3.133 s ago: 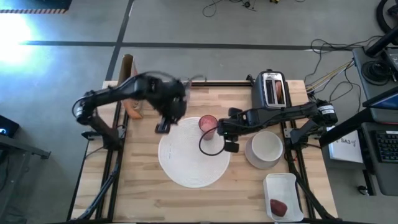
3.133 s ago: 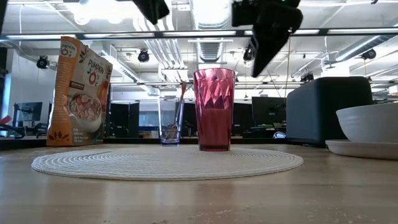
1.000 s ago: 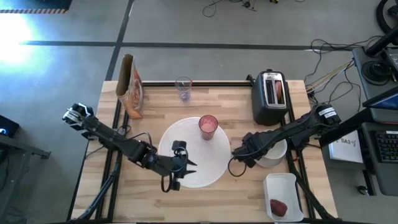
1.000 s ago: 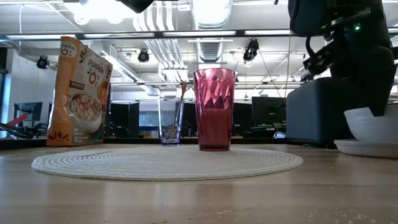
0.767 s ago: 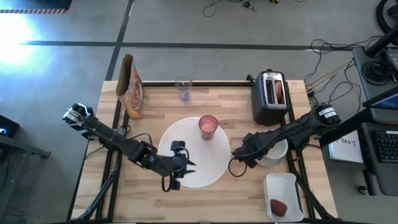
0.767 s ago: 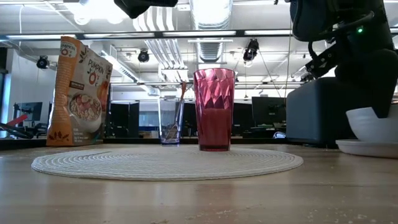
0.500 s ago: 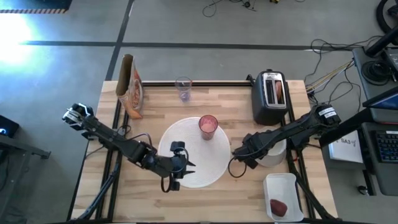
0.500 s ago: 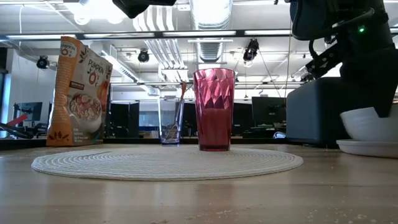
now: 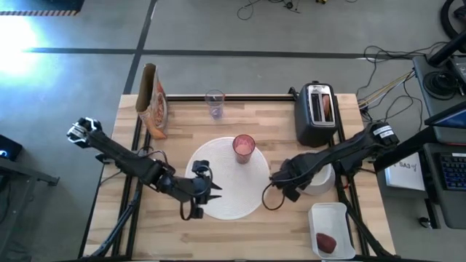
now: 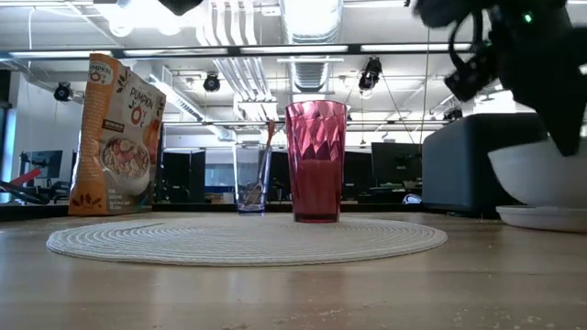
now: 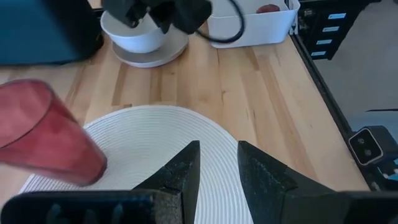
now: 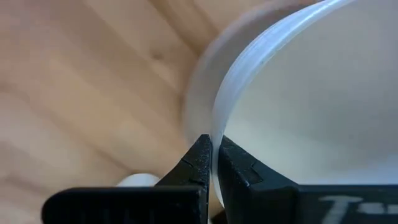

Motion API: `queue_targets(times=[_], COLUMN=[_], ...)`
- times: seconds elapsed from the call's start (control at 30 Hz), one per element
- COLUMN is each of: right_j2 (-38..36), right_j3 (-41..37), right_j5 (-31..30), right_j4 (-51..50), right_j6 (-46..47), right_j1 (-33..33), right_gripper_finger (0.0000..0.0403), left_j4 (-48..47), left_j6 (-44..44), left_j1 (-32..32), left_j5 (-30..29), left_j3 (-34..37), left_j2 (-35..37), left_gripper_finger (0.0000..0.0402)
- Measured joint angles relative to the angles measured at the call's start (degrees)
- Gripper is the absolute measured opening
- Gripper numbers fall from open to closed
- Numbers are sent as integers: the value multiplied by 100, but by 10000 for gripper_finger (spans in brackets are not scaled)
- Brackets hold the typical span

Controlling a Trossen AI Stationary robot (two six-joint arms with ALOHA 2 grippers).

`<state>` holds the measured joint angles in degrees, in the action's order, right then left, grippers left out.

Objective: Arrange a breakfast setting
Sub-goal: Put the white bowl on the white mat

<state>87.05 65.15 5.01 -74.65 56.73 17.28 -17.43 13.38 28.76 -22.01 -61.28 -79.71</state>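
Right tool [image 12: 213, 163] now pinched shut on the rim of the bowl [image 9: 321, 177], jaws narrowed from a wider gap moments ago; grasp likely made, so lifting toward the placemat [image 9: 229, 202] can follow. Bowl sits on the plate [image 10: 543, 218] near the worktop's right edge, mouth up, round, no long axis. Left tool [image 11: 214, 171] hovers slightly apart, empty, over the mat's near-left part. Farther back: tumbler [image 9: 244, 148], upright.
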Motion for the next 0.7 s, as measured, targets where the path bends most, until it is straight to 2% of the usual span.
queue_targets(times=[0.17, 0.27, 0.5, 0.7], right_j2=[2, 3, 84, 366], right_j3=[715, 1020, 1428, 1677], right_j5=[-93, -194, -115, -164], right_j4=[127, 629, 2301, 2694], right_j6=[-424, -934, -3133, -4571], right_j1=[30, 93, 364, 383], right_gripper_finger=[9, 9, 9, 9], left_j4=[-280, -342, -344, -379], left_j6=[222, 241, 243, 267], left_j1=[16, 44, 108, 135], left_j5=[-1, -2, 0, 1], left_j3=[0, 0, 0, 0], left_j2=[326, 462, 705, 938], left_gripper_finger=[91, 91, 91, 91])
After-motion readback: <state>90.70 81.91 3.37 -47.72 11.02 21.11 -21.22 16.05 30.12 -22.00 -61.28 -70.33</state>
